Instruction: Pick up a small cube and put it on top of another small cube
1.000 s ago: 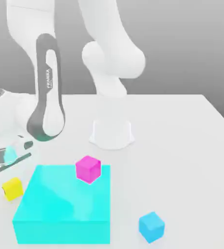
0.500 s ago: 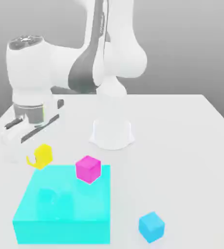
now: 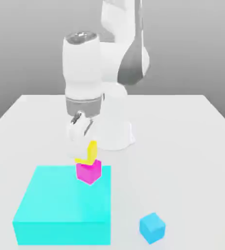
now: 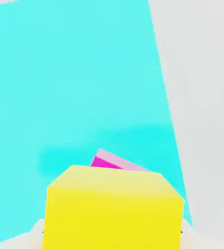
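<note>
Placement step is running: gripper [image 3: 83,141] is pinching yellow cube [image 3: 88,152] between its fingers, hovering at frame centre just above magenta cube [image 3: 88,171], which is sitting on the big cyan block [image 3: 60,205] near its far right corner. Next move likely needing squaring up, lowering, then releasing. No readable writing showing anywhere

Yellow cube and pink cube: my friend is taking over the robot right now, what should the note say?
Gripper: shut on the yellow cube, holding it just above the magenta cube.
Magenta cube: sits on the big cyan block, near its far edge.
Blue cube: on the table, untouched.
Done: yellow cube picked up and brought over the magenta one.
Left: lower it squarely on top, open the fingers, back away.
</note>
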Tool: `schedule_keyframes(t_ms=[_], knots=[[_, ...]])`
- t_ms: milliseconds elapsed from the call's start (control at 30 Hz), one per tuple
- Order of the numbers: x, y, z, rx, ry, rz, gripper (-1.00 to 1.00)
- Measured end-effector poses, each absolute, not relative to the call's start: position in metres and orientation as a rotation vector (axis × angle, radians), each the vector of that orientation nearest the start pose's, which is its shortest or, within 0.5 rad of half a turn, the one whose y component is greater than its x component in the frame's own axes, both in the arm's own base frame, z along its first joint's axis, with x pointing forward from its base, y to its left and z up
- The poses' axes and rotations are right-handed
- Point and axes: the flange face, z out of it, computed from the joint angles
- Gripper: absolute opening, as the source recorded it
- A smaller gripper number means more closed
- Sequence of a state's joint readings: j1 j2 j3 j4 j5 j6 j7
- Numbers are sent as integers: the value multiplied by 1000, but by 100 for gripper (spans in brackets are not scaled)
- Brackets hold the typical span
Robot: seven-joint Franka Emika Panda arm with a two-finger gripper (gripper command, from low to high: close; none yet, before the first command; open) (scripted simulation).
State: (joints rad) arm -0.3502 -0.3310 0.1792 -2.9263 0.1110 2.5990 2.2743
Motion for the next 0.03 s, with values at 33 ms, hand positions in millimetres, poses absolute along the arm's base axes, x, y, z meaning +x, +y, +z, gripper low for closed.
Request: schedule_keyframes(t_ms=[33], knots=[[327, -66, 265, -916, 3004, -2, 100]])
